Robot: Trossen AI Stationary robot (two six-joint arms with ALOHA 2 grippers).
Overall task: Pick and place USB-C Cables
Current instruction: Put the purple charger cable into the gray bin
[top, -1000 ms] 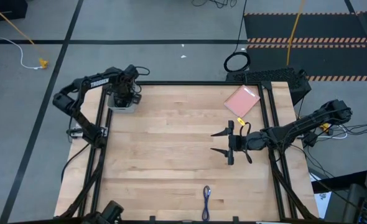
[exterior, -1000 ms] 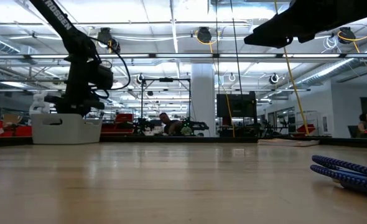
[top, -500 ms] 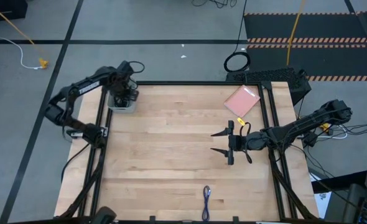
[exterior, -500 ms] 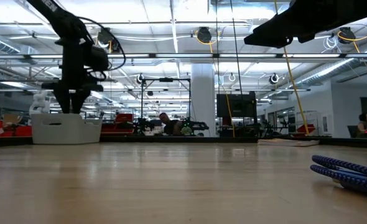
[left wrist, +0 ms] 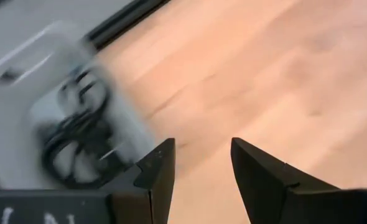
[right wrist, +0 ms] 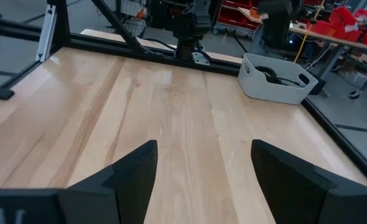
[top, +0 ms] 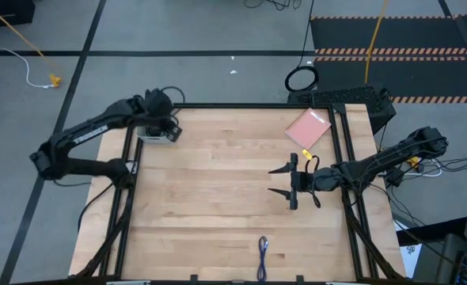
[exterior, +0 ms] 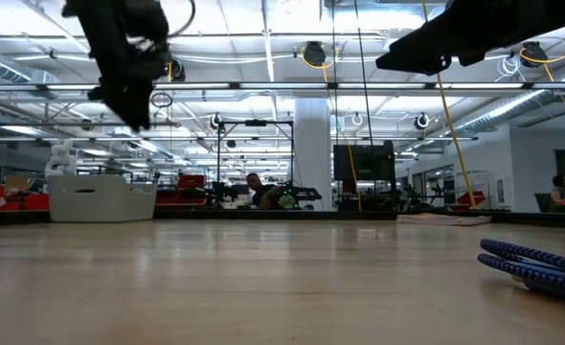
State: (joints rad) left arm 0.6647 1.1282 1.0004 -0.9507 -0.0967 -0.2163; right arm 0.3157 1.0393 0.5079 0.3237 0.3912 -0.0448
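A blue-purple cable (top: 263, 250) lies in a loose coil on the table by its near edge; the low view shows it too (exterior: 535, 264). Two black cables (left wrist: 78, 134) lie coiled inside the white bin (top: 156, 136) at the table's far-left corner, and the black cables (right wrist: 275, 76) also show in the right wrist view. My left gripper (left wrist: 199, 167) is open and empty, raised above the bin (exterior: 101, 196), just beside it toward the table's middle. My right gripper (top: 283, 181) is open and empty, hovering over the table's right half.
A pink flat square (top: 307, 127) lies at the table's far right. Black frame rails (top: 130, 182) run along the table's left and right sides. Bare wood (top: 218, 182) stretches between the bin, my right gripper and the blue-purple cable.
My left gripper has risen from just over the bin to well above it, tipping as it went, while that arm's elbow swung out toward the table's left and near side. My right arm and the blue-purple cable have stayed put.
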